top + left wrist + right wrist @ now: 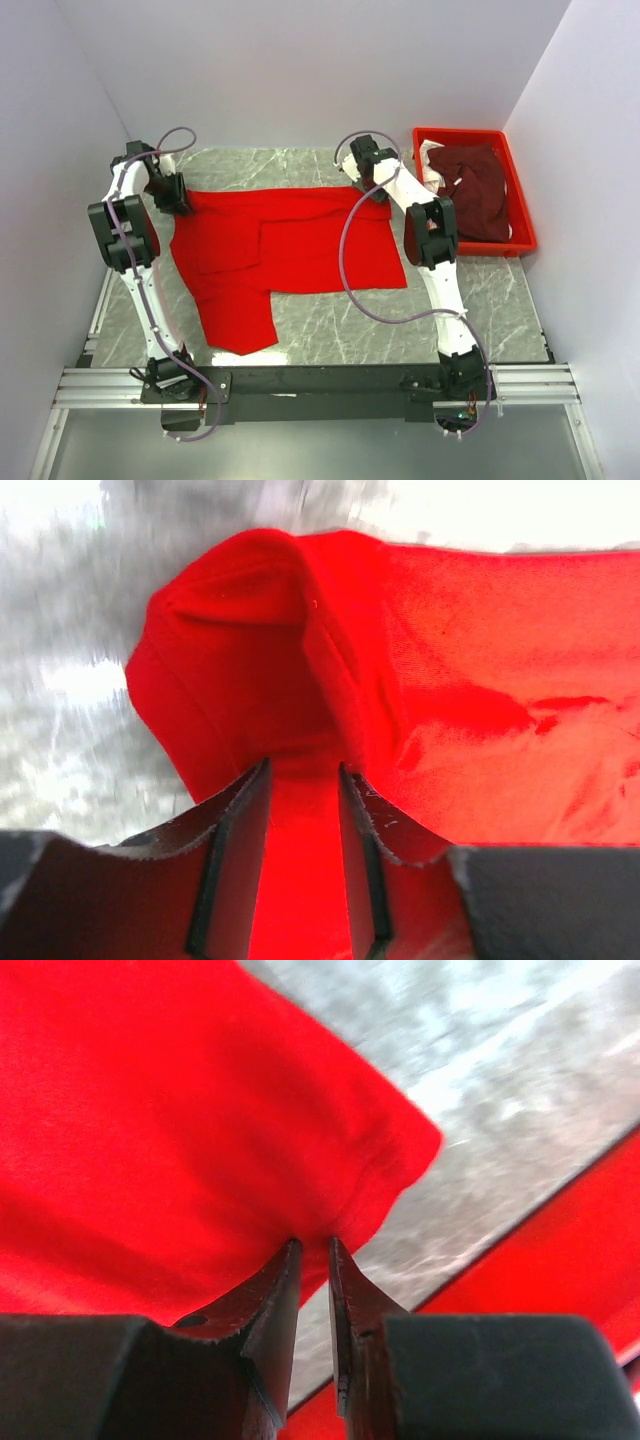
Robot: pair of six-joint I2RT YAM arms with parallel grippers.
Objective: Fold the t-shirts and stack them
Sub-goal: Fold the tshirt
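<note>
Upper left: your left gripper (303,770) opens over a bunched corner of the bright red cloth short-sleeved t-shirt (290,245), spread mid-frame. Upper right: right gripper (312,1245) jaws nearly together at its hem; can't tell if gripping. Open both grippers, then move away, leaving the cloth on the table.

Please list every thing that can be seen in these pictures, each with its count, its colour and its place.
bright red cloth t-shirt: one, red, spread on the middle of the table
dark maroon cloth t-shirt: one, maroon, crumpled inside the tray
white fabric: one piece, white, at the left side of the tray
red rectangular plastic tray: one, red, far right of the table
grey marbled table: one, grey, under everything
left gripper: one, black, opening over the red shirt's far left corner
right gripper: one, black, jaws nearly together at the shirt's far right corner
</note>
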